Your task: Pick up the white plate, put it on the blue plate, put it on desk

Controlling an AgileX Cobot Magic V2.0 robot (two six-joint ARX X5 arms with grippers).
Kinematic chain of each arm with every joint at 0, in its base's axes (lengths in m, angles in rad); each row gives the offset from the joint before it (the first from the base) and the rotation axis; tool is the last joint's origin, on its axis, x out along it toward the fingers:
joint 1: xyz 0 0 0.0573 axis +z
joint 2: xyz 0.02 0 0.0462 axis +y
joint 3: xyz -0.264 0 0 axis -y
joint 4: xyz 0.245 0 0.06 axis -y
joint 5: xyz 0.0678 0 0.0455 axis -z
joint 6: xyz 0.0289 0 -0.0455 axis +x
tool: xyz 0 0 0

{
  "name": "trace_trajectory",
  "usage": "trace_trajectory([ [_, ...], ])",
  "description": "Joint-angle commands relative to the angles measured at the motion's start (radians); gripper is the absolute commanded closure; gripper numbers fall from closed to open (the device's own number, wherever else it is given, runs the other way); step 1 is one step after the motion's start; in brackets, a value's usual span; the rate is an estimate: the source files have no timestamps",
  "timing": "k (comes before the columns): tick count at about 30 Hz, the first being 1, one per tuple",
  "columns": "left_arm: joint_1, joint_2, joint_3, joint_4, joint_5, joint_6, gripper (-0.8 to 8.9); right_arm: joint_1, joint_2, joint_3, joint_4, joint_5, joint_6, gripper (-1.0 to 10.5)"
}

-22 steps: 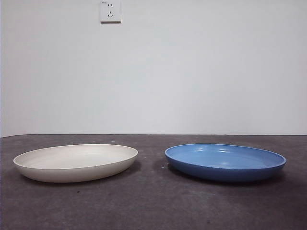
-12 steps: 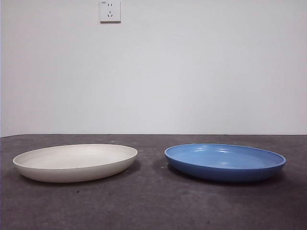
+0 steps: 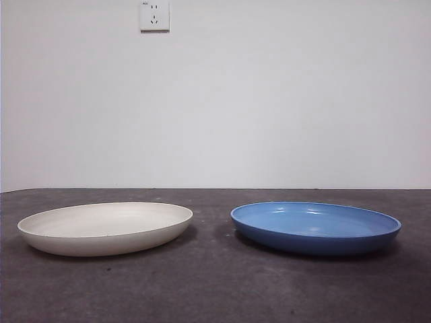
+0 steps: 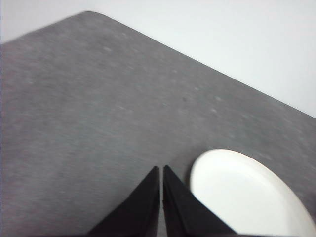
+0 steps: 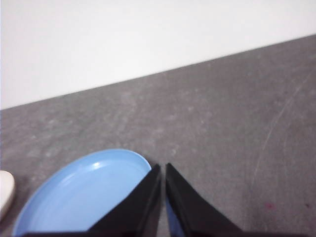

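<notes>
The white plate point(image 3: 106, 228) lies flat on the desk point(image 3: 215, 289) at the left of the front view. The blue plate point(image 3: 316, 227) lies flat at the right, a gap apart from it. My left gripper point(image 4: 161, 170) is shut and empty, held above the desk beside the white plate's point(image 4: 247, 195) rim. My right gripper point(image 5: 163, 169) is shut and empty, held above the desk by the blue plate's point(image 5: 84, 192) edge. Neither gripper shows in the front view.
A white wall with a power socket point(image 3: 155, 15) stands behind the desk. The desk's far edge meets the wall. A sliver of the white plate point(image 5: 5, 192) shows at the side of the right wrist view.
</notes>
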Motion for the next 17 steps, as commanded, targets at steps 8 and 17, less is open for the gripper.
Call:
trace_trajectory([
  [8,0.001,0.271,0.237,-0.084,0.181,0.108,8.03,-0.002,0.141,0.226,-0.146,-0.028,0.001,9.4],
  [17,-0.067,0.504,0.5,-0.252,0.265,0.254,8.03,-0.001,0.455,0.488,-0.351,-0.168,-0.116,9.4],
])
